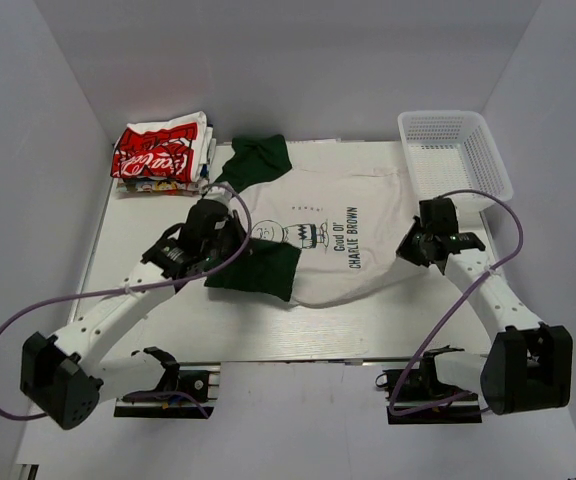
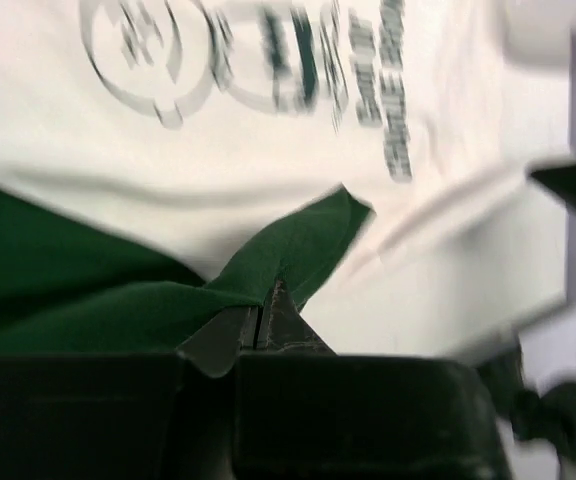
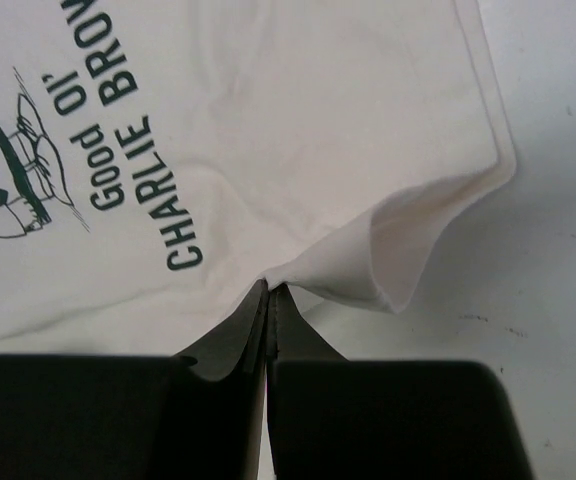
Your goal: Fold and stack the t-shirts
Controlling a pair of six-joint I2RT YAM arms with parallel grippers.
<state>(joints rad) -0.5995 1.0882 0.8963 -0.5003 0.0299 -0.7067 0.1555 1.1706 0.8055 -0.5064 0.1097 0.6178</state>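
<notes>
Top external view: folded tees stacked back left. Left tool pinched shut on the green sleeve of the Charlie Brown tee, spread mid-desk. Right tool pinched shut on its white hem. Risk: shallow pinches slipping, or uneven lift skewing the fold.

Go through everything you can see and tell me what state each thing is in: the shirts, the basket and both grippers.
Charlie Brown shirt: unfolded, print up, spread out.
Folded shirts: stacked at the far left, red print on top.
Basket: upright, nothing visible inside.
Left gripper: shut on that shirt's green sleeve.
Right gripper: shut on its white hem.
</notes>
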